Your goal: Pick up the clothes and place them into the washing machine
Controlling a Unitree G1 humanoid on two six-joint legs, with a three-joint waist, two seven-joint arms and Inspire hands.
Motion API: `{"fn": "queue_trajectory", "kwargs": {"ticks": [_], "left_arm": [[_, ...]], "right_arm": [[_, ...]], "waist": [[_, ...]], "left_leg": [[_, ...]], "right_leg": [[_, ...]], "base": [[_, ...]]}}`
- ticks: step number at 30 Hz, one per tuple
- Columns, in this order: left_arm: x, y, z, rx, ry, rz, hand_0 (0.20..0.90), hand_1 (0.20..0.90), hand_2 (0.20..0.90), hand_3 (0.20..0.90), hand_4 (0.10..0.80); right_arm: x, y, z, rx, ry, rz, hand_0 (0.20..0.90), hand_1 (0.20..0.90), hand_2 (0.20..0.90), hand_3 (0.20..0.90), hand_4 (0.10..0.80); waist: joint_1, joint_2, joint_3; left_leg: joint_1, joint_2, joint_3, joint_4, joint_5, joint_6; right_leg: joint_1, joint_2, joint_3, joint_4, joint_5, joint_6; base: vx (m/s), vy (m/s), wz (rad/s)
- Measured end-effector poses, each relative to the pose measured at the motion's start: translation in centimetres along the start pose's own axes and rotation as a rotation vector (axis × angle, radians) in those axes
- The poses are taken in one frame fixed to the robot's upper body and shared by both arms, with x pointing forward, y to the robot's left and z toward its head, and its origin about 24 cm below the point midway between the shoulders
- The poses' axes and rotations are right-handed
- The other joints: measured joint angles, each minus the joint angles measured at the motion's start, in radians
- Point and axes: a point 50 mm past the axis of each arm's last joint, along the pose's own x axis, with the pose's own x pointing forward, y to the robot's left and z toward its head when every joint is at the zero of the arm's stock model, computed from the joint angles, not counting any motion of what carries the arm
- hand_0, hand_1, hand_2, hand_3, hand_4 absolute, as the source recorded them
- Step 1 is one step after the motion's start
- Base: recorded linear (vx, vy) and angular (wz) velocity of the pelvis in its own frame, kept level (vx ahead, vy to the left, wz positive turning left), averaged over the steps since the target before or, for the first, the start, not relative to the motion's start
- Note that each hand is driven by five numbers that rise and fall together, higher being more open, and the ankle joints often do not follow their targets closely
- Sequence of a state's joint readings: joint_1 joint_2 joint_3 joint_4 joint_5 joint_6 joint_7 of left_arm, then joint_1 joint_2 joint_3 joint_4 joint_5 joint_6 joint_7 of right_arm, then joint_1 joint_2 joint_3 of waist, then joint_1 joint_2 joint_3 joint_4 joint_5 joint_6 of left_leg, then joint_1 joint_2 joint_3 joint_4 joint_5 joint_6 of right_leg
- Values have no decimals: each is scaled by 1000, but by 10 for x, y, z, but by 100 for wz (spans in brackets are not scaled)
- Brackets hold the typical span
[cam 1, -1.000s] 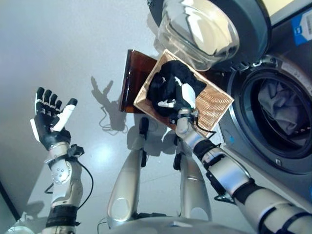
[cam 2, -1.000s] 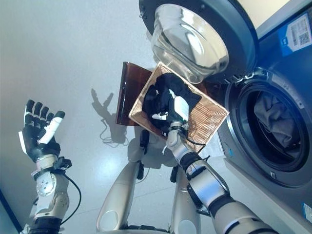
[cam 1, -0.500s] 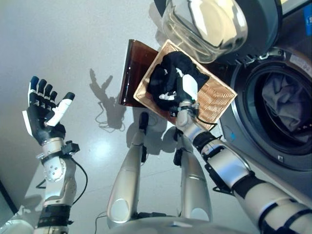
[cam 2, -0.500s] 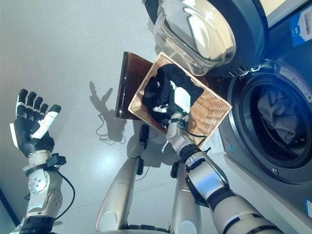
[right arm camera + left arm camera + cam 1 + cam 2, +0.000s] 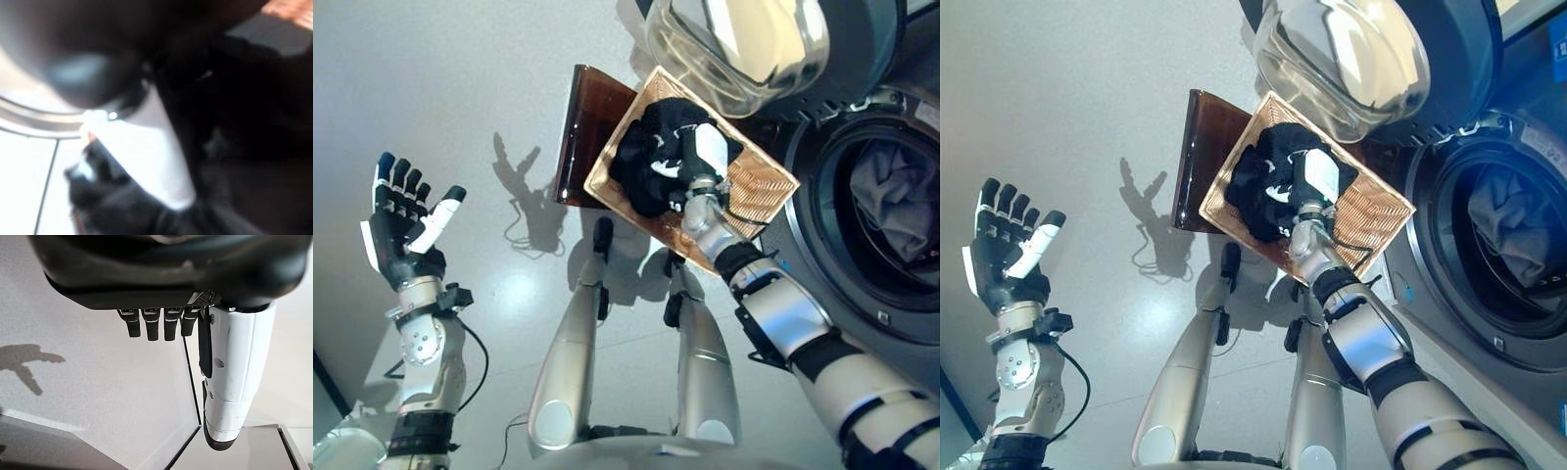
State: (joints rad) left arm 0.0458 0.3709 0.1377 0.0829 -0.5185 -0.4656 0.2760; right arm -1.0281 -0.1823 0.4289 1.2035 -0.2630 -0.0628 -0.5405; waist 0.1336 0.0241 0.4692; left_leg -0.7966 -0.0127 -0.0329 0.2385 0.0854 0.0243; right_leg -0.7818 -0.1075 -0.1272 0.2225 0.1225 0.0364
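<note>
While my right hand (image 5: 1317, 186) is buried in the black clothes (image 5: 1268, 176) in the basket (image 5: 1371, 220), can't tell its grip tbh. Left hand (image 5: 403, 227) open, idle. Washer (image 5: 891, 211) has grey stuff already; black pile left.

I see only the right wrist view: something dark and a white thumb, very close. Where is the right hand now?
Observer: The right hand is down in the wicker basket, on the pile of black clothes.
Operator: Does it hold the clothes already?
Observer: I cannot tell; its fingers are buried in the cloth, and only the white thumb cover shows.
Operator: Is the washing machine ready?
Observer: Yes. Its door stands open above the basket, and a grey garment already lies in the drum.
Operator: And the left hand?
Observer: The left hand is raised far from the basket, fingers spread, holding nothing.
</note>
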Motion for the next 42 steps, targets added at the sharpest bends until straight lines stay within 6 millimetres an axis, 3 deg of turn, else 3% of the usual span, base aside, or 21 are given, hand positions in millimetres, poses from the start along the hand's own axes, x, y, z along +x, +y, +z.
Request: {"fn": "queue_trajectory", "kwargs": {"ticks": [23, 31, 37, 42], "left_arm": [[1, -1, 1, 4, -4, -14, 900, 900, 900, 900, 800], [2, 5, -9, 20, 29, 61, 900, 900, 900, 900, 800], [-1, 6, -16, 17, 55, 77, 900, 900, 900, 900, 800], [-4, 6, -22, 4, 78, 92, 900, 900, 900, 900, 800]], "right_arm": [[-4, -8, -16, 46, 20, -38, 200, 200, 200, 200, 300], [-51, -10, -55, 258, -8, -71, 200, 200, 200, 200, 300], [-78, -1, -92, 357, 129, -34, 200, 200, 200, 200, 300], [-98, -5, -114, 501, 197, -35, 200, 200, 200, 200, 300]], "waist": [[15, 0, 0], [-31, -7, 3], [-61, -12, 0], [-70, -18, -4]], "left_leg": [[2, -1, 5, 2, -1, 1], [22, -2, 13, 3, -4, 6], [61, 0, 19, 0, -6, 9], [83, 0, 21, -4, -8, 11]], "right_leg": [[1, -2, 1, 4, -1, 0], [13, -6, 4, 17, -2, 3], [45, -5, 9, 17, -11, 8], [66, -5, 11, 15, -13, 10]], "base": [[6, -1, -1], [23, -15, 0], [36, -10, -1], [22, -10, 0]]}}
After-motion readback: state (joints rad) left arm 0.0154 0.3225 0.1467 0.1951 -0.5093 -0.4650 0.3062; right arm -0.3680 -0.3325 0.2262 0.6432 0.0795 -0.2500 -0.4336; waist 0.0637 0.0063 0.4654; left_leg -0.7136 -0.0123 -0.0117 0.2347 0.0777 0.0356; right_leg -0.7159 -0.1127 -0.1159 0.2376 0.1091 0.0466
